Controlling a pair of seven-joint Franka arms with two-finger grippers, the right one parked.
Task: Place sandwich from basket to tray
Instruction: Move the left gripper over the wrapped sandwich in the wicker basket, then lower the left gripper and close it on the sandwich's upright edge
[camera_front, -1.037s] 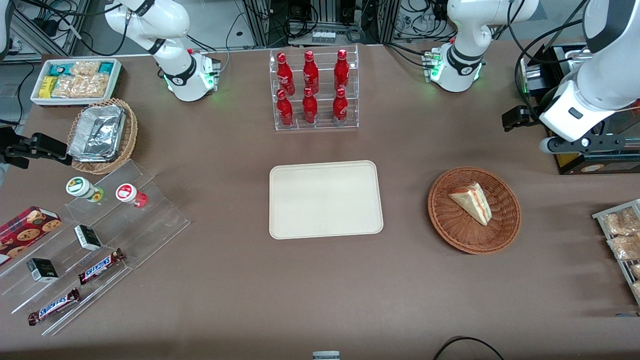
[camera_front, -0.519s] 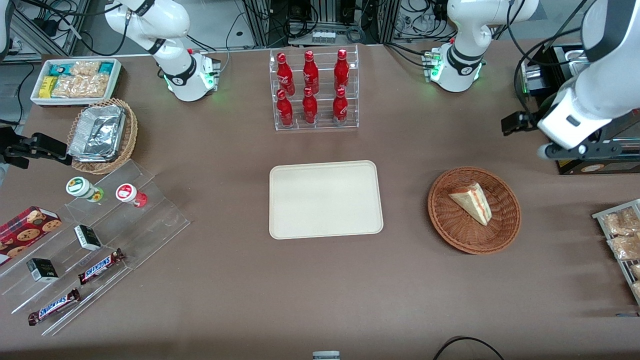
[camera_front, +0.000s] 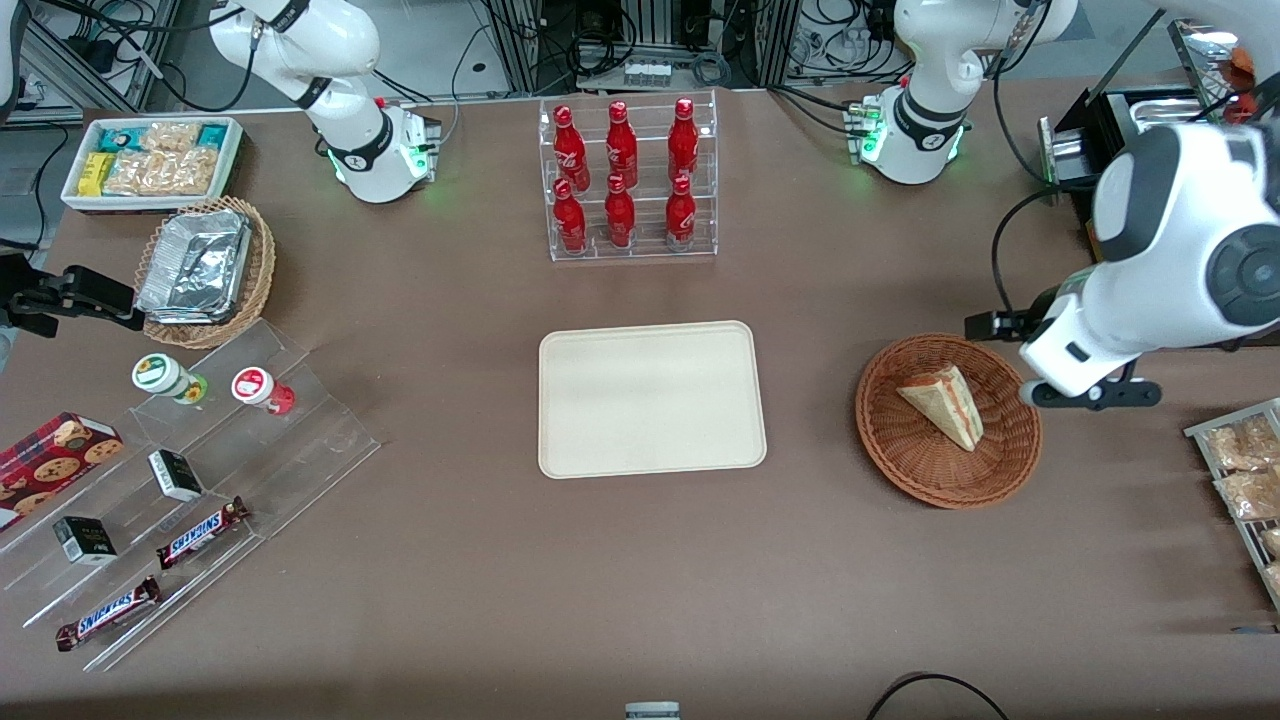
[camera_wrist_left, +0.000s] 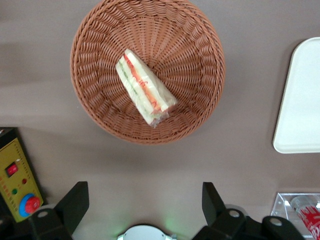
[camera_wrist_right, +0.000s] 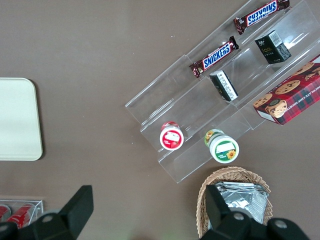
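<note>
At right of the front view, the gripper (camera_wrist_left: 145, 200), jaws spread and empty, hovers beside the basket (camera_front: 915, 470); the sandwich (camera_front: 944, 405) lies diagonally inside, toward the tray (camera_front: 650, 340).

You have a clear rack of six red bottles (camera_front: 625, 180) at mid-table, far from the front camera. Toward the parked arm's end you'll see a white bin of snack packets (camera_front: 152, 160) and a light wicker basket of foil containers (camera_front: 205, 270). Nearer the camera, a stepped acrylic stand (camera_front: 320, 440) carries two lidded cups (camera_front: 165, 376), two dark boxes (camera_front: 176, 474) and two Snickers bars (camera_front: 200, 532), with a cookie box (camera_front: 55, 455) beside it.
</note>
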